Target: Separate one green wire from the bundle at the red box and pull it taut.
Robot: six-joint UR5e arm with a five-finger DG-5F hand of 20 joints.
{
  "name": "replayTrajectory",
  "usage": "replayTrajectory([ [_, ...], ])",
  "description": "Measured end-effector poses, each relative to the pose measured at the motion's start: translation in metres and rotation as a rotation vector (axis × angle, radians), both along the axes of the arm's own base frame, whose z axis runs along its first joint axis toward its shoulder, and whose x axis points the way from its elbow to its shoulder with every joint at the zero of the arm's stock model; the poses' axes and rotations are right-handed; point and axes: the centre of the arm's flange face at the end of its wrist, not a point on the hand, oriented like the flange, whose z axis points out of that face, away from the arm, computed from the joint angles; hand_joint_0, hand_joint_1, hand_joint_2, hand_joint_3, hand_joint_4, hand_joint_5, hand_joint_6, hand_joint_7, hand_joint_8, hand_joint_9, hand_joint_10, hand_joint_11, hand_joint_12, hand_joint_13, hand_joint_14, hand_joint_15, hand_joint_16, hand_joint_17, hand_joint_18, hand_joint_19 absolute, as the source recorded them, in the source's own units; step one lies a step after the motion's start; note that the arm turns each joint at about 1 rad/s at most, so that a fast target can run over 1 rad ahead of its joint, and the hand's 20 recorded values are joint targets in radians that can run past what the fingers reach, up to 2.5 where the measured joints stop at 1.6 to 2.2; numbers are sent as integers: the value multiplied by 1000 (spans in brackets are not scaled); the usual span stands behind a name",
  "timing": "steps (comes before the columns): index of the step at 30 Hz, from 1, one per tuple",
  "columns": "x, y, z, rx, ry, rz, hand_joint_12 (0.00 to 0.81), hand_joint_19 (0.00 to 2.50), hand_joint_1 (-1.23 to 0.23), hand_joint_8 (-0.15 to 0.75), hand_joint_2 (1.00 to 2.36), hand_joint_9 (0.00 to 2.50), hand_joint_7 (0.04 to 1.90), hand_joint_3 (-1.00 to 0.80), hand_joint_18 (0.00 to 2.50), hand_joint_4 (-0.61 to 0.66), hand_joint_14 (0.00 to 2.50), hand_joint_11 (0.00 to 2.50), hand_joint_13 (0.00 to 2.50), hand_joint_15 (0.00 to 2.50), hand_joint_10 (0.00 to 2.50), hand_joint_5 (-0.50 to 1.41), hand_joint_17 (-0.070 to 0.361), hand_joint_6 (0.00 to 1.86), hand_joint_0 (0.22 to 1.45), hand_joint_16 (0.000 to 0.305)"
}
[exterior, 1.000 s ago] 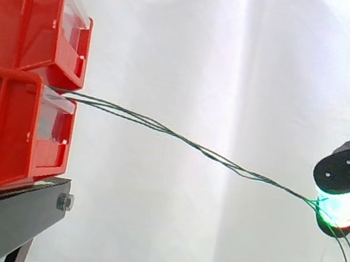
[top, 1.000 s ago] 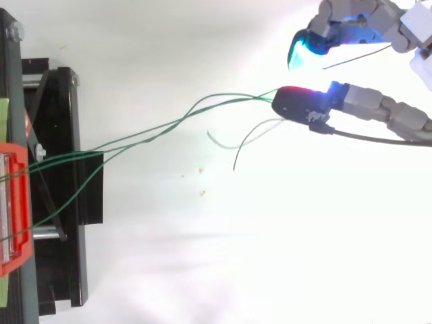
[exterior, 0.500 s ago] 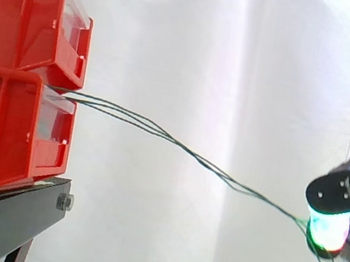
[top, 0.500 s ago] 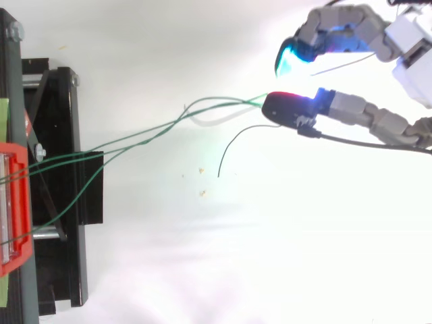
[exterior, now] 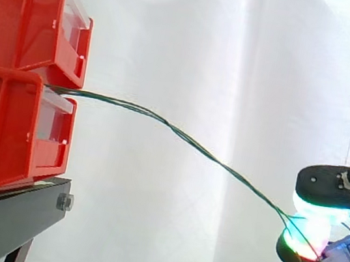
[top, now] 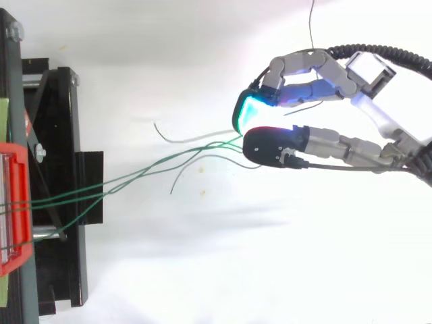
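Two red bins [exterior: 22, 75] are stacked on the black stand [exterior: 7, 215] at the left. A bundle of thin green wires [exterior: 180, 138] leaves the gap between the bins and slopes down to the right in a slack curve. From above, the green wires [top: 148, 167] cross and converge at the fingertips. The hand [top: 317, 74] reaches in from the right, low in the side view, where the hand [exterior: 328, 187] has the wires running between its cyan pad and its red-green pad. Thumb and fingers are slightly apart, with the wires between them. Loose wire ends [top: 177, 182] trail beside the fingertips.
A red bin's edge [top: 13, 202] and the black stand [top: 57, 135] fill the left side in the top view. White curtain hangs behind. A thin stray wire [top: 312, 20] runs up near the top edge.
The hand has moved left toward the bins and downward with the wires between its fingertips. The wires now slope down more steeply and their loose ends have swung left.
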Motion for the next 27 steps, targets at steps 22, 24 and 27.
replayTrajectory([
  [22,1,5,0,1,-9,11,348,508,-724,239,1016,961,1121,-168,635,-16,14,282,722,339,12,-109,115,869,614,51],
  [24,1,5,0,1,-9,11,348,508,-723,239,1016,964,1121,-168,635,-16,14,278,721,338,10,-109,115,868,614,51],
  [27,1,5,0,1,-9,11,348,515,-724,240,1016,965,1120,-165,635,-16,14,288,721,338,12,-109,115,869,613,51],
])
